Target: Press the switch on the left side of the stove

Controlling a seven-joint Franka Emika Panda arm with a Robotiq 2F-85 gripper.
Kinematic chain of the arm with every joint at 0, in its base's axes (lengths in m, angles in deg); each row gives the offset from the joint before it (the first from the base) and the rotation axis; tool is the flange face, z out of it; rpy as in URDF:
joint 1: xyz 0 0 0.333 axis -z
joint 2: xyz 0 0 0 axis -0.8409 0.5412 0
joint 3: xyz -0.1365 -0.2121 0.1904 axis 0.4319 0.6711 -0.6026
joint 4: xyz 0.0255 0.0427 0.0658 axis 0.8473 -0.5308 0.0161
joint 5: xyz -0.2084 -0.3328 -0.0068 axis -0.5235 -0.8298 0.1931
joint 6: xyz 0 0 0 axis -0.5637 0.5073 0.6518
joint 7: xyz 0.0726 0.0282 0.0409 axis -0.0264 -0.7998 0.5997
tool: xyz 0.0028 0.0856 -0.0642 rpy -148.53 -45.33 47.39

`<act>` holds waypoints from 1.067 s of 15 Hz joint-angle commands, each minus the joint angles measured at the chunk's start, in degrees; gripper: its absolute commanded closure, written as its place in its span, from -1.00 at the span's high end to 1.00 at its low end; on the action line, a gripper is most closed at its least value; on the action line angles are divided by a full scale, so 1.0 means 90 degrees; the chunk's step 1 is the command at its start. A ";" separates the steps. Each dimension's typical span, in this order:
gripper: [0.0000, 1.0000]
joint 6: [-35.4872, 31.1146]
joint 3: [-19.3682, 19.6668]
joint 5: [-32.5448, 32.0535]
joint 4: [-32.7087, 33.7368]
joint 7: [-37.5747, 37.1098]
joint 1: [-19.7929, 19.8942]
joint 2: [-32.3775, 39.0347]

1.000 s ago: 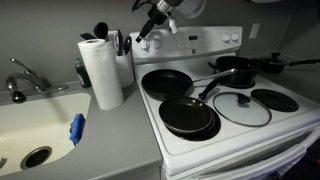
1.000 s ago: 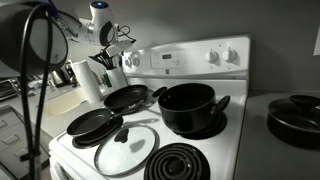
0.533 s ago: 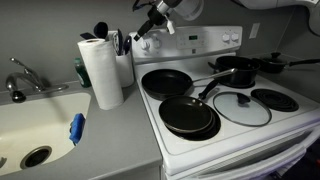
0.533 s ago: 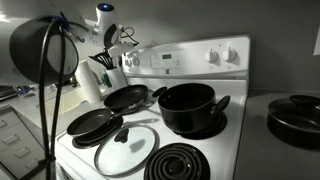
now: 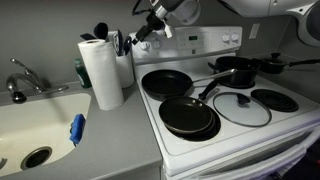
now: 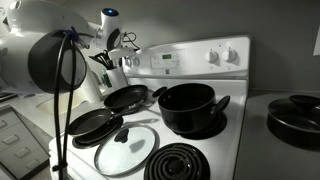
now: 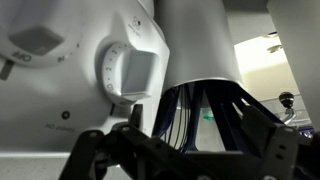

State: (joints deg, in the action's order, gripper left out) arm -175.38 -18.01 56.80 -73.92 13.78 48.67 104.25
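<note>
Jaws can't be read as apart or together: in both exterior views the gripper (image 5: 143, 33) shows only as a small dark tip, and the wrist view gives just black linkage along the bottom edge, fingertips not clear. White electric stove (image 5: 232, 137) stands just right of a grey counter (image 5: 115, 135), w/ a raised white back panel (image 6: 200, 62) carrying small white knobs at each end and a display strip btwn them. Gripper hangs at the panel's left end, above the back-left pan; contact w/ the panel can't be made out. Wrist view shows white panel surface and 2 squarish white knobs (image 7: 130, 72) on the left, and the holder of dark utensils at centre-right, close to the lens. On the cooktop: 2 black frying pans (image 5: 165, 82) on the left side, a glass lid (image 5: 241, 107) lying flat toward the front, a black pot (image 6: 187, 106) at the back right, and 1 bare black coil burner (image 5: 273, 99) at the front right. Beside the stove's left edge stand a paper towel roll (image 5: 100, 70) and a holder of dark utensils (image 5: 122, 45), the latter just below the gripper. Farther left sits a pale sink (image 5: 30, 125) w/ a blue item (image 5: 77, 128) on its rim.
</note>
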 commanded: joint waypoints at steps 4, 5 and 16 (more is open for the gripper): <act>1.00 0.0378 -0.0281 0.0109 0.0617 0.0088 0.0025 0.0382; 1.00 0.0370 -0.0291 0.0095 0.0658 0.0078 0.0023 0.0409; 1.00 0.0254 -0.0171 -0.0026 0.0925 -0.0058 -0.0083 0.0474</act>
State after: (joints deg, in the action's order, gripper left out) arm -173.71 -19.74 56.80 -68.04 13.74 48.25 107.49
